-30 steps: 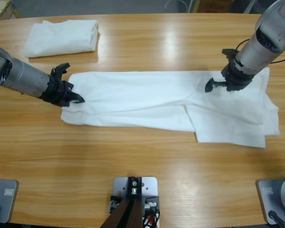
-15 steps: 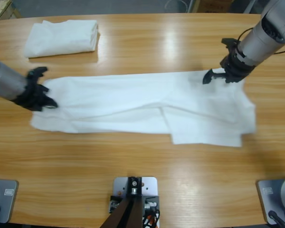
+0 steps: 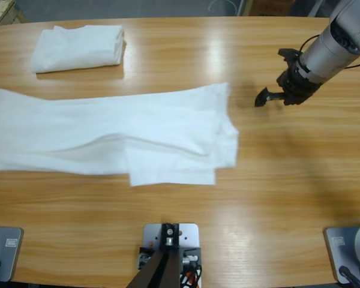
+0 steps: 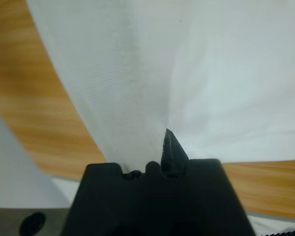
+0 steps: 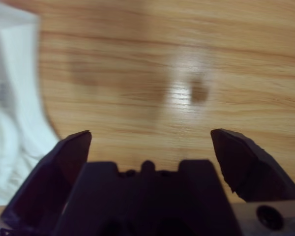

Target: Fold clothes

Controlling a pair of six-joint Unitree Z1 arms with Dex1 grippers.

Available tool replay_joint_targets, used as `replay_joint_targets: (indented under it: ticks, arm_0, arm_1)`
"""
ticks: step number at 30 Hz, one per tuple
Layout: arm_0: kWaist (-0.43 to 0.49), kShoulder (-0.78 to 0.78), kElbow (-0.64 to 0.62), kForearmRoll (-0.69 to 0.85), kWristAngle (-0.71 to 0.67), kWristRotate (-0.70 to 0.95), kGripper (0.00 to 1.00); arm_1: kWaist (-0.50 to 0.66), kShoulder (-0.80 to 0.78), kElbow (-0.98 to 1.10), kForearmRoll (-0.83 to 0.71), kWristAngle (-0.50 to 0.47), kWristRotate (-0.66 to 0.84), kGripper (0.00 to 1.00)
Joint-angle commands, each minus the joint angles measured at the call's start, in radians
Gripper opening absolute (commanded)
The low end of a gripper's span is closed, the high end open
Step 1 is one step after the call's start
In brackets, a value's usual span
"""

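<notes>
A white T-shirt (image 3: 108,132) lies stretched out lengthwise across the left half of the table, and its left end runs off the picture's edge. My left gripper (image 4: 152,147) is out of the high view. In the left wrist view it is shut on a fold of this T-shirt (image 4: 187,73), with one jaw buried under the cloth. My right gripper (image 3: 276,81) hangs open over bare wood at the far right, well apart from the shirt's right end. In its own view the right gripper (image 5: 150,140) holds nothing, and the white cloth (image 5: 14,113) shows at the left edge.
A second white T-shirt (image 3: 78,47), folded into a neat rectangle, rests at the back left of the wooden table (image 3: 276,180). Bare wood fills the table's right half and its front strip.
The shirt has slid far to the left, pulled by the left gripper, which has left the high view. The right gripper has stayed open and in place.
</notes>
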Motion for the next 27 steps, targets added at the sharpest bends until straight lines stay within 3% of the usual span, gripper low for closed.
replay_joint_targets:
  ticks: [1, 3, 9, 13, 18, 27]
  arm_0:
    - [0.023, -0.056, -0.186, 0.204, 0.093, 0.040, 0.000]
    - [-0.039, -0.056, -0.248, 0.241, 0.076, 0.031, 0.000]
    - [-0.441, 0.034, -0.372, 0.257, -0.086, -0.150, 0.000]
    - [-0.614, 0.122, -0.492, 0.258, -0.168, -0.252, 0.000]
    - [-0.730, 0.219, -0.666, 0.310, -0.218, -0.300, 0.000]
    - [-0.774, 0.352, -0.786, 0.312, -0.264, -0.308, 0.000]
  arm_1:
    - [0.011, 0.008, 0.004, 0.009, -0.012, -0.020, 1.000]
    - [0.011, 0.008, 0.004, 0.009, -0.013, -0.020, 1.000]
    - [0.011, 0.011, 0.004, -0.001, -0.010, -0.020, 1.000]
    - [0.011, 0.015, 0.009, -0.009, -0.008, -0.020, 1.000]
    - [0.011, 0.024, 0.010, -0.014, -0.009, -0.025, 1.000]
    - [0.011, 0.035, 0.015, -0.014, -0.010, -0.032, 1.000]
